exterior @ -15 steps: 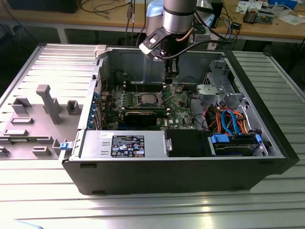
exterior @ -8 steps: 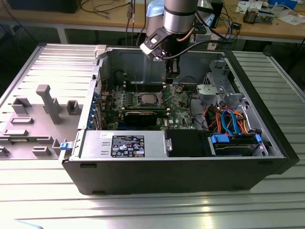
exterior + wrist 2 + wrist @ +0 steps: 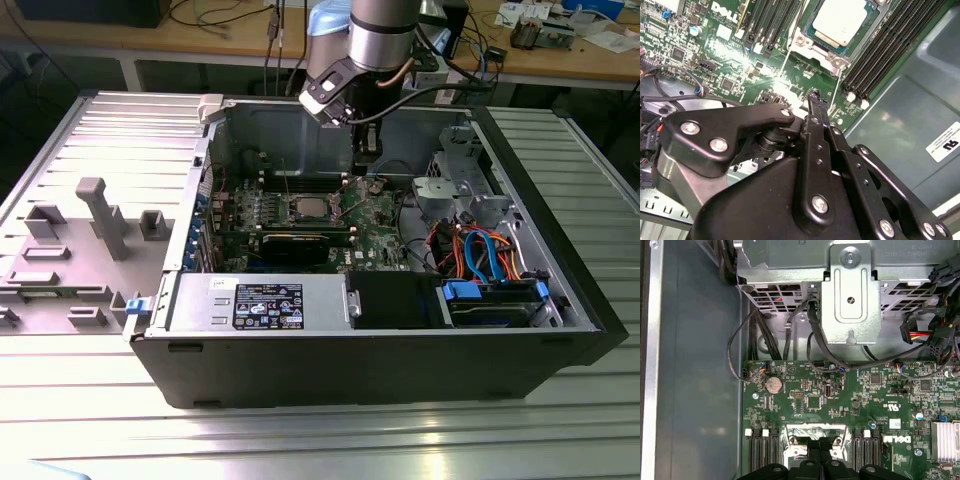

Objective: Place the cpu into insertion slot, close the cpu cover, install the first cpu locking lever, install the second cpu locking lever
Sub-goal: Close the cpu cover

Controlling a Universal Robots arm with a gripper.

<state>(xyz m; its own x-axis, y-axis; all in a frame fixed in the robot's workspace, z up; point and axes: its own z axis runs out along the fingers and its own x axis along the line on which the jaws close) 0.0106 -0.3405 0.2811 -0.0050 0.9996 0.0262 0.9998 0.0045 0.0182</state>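
Second wrist view: fingers pressed together near the cpu seated in the insertion slot

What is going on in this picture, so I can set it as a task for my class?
A robot arm reaches down into an open computer case. The cpu is seated, with the cover down around it. The gripper, its fingers shut, sits just beside the socket, close to a thin lever. Whether it touches the lever cannot be told.
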